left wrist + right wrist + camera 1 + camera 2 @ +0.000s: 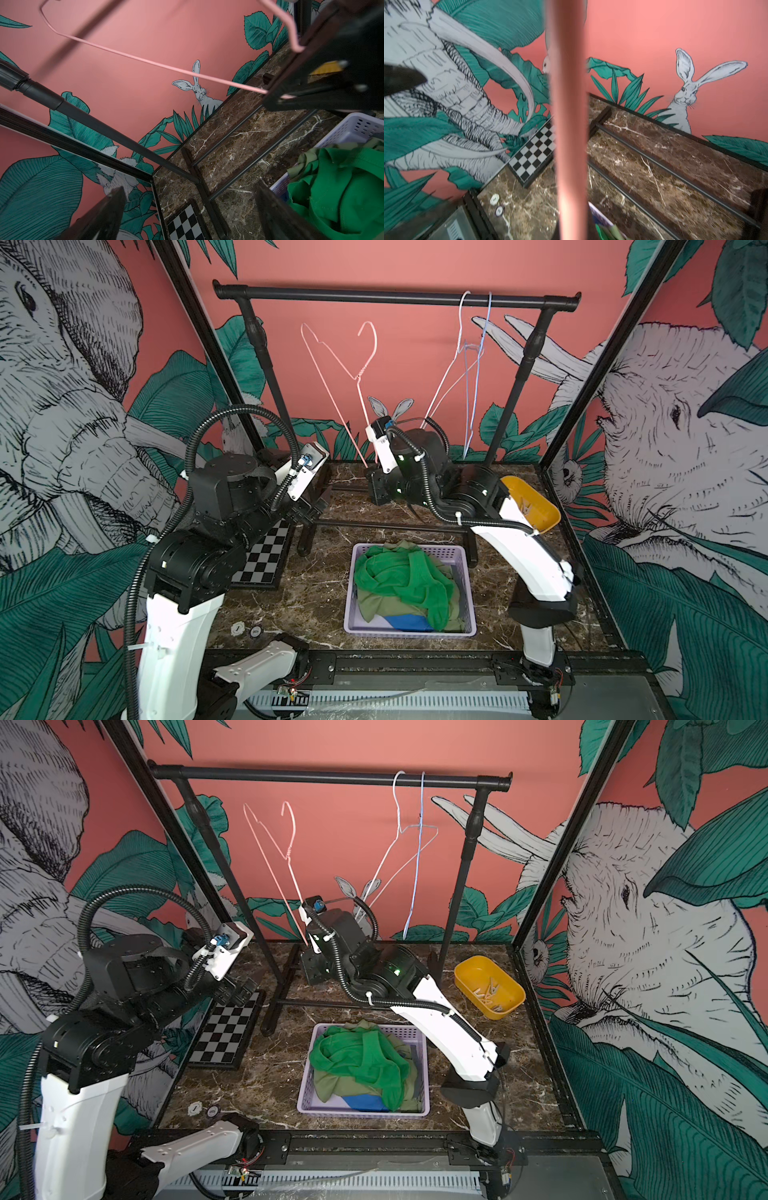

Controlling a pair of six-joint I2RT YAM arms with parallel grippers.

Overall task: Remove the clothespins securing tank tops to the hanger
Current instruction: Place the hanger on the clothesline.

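Near the front edge of the counter, at its middle, a basket holds the tank tops in a heap: bright green on top, olive beneath, blue at the front. A chessboard lies by the left edge. Above it the left end effector hangs with its jaws spread wide, holding nothing. Further back, over the middle of the counter, the right end effector is clamped on the lower wire of the pink hanger, which stands tilted in the air, off the rail. Near the right rear corner a yellow bin holds the clothespins, lying loose. Along the rear edge, a white hanger and a blue hanger hang bare, side by side, from the right part of the rail.
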